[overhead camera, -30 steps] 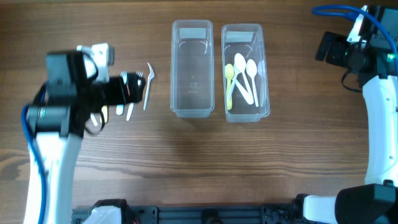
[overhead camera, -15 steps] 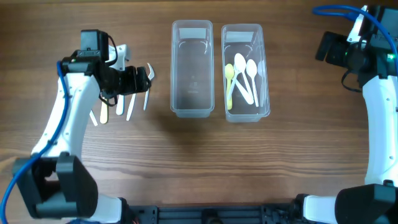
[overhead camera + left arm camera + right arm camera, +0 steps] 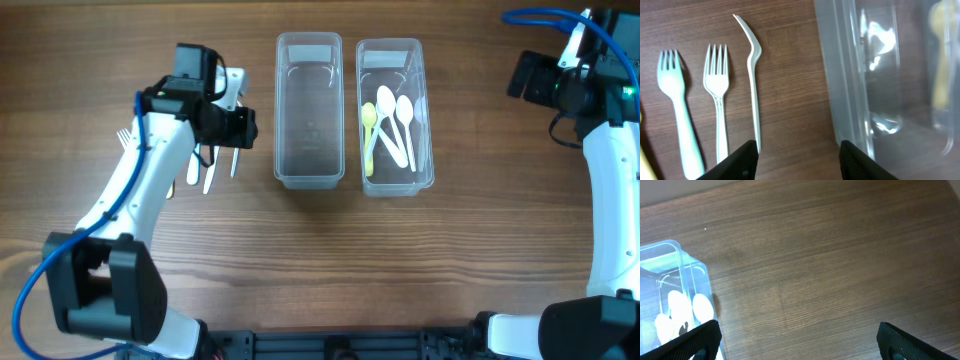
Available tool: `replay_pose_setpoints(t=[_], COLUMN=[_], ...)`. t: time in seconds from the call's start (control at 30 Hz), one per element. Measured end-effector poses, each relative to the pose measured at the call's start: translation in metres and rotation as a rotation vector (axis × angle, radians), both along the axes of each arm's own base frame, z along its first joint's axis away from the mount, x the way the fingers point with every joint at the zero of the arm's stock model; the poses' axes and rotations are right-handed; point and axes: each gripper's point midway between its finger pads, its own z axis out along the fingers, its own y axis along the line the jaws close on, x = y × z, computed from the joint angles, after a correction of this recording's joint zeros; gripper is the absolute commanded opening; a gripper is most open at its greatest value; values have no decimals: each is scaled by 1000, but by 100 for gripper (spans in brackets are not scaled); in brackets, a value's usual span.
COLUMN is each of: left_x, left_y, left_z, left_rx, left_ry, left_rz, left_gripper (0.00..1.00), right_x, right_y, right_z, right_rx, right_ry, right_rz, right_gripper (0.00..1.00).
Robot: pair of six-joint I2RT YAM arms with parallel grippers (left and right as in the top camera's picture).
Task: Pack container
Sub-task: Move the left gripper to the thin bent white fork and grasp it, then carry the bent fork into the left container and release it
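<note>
Our left end effector (image 3: 799, 159) has swung in toward the empty container (image 3: 309, 182), partly open above the forks (image 3: 716, 85) on the counter (image 3: 300, 260); our right end effector (image 3: 799, 342) hangs spread, empty.

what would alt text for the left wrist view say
Three white plastic forks lie side by side on a wooden table, beside a clear plastic container. The left gripper, partly open and holding nothing, frames the bottom edge.
</note>
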Motion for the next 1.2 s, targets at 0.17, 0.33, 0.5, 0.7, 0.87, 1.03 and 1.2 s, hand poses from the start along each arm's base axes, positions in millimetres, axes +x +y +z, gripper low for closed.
replay_pose_setpoints(t=[0.17,0.33,0.5,0.7,0.87,1.03,1.2], left_x=[3,12,18,30,37,36,38], left_y=[4,7,9,13,16,20,29], left_z=[-22,-45,-68,-91,-101,-112,-115], left_rx=[59,84,105,136,156,170,174], left_ry=[36,60,81,75,63,82,88], left_rz=[6,21,26,37,44,52,73], left_gripper=[49,49,49,49,48,40,23], right_x=[0,0,0,0,0,0,0], right_y=[0,0,0,0,0,0,0], right_z=[0,0,0,0,0,0,0], right_rx=[0,0,0,0,0,0,0], right_ry=[0,0,0,0,0,0,0], right_rz=[0,0,0,0,0,0,0], right_gripper=[100,100,100,100,100,100,100])
